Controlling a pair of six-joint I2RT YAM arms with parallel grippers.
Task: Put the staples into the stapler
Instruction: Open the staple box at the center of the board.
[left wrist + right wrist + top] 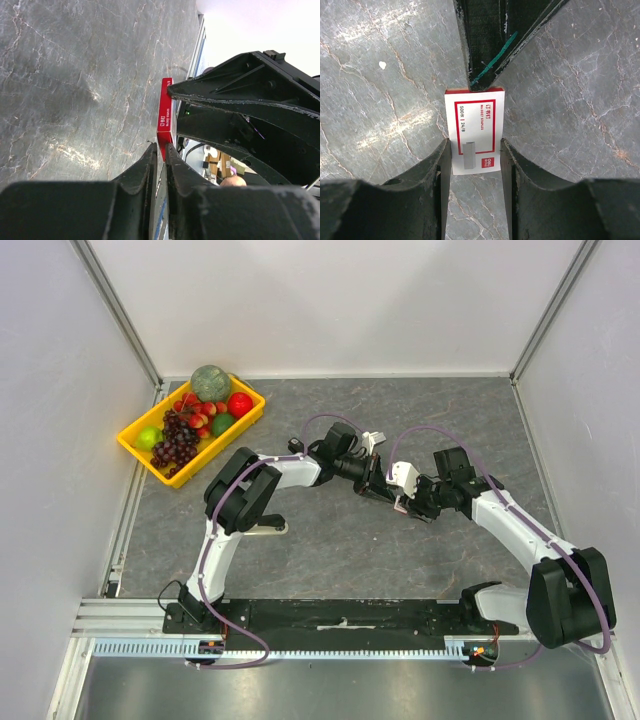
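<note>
The staples' flat white-and-red box hangs above the grey table between both grippers; the metal strips themselves are hidden inside it. My left gripper is shut on nothing, its tips against the box's far end, where the box shows edge-on as a red strip. My right gripper closes on the near end, its fingertips touching both side edges. In the top view the two grippers meet at mid-table. No stapler shows clearly.
A yellow tray of toy fruit stands at the back left. A pale object peeks out from under the left arm's elbow. Grey walls close in the table on three sides.
</note>
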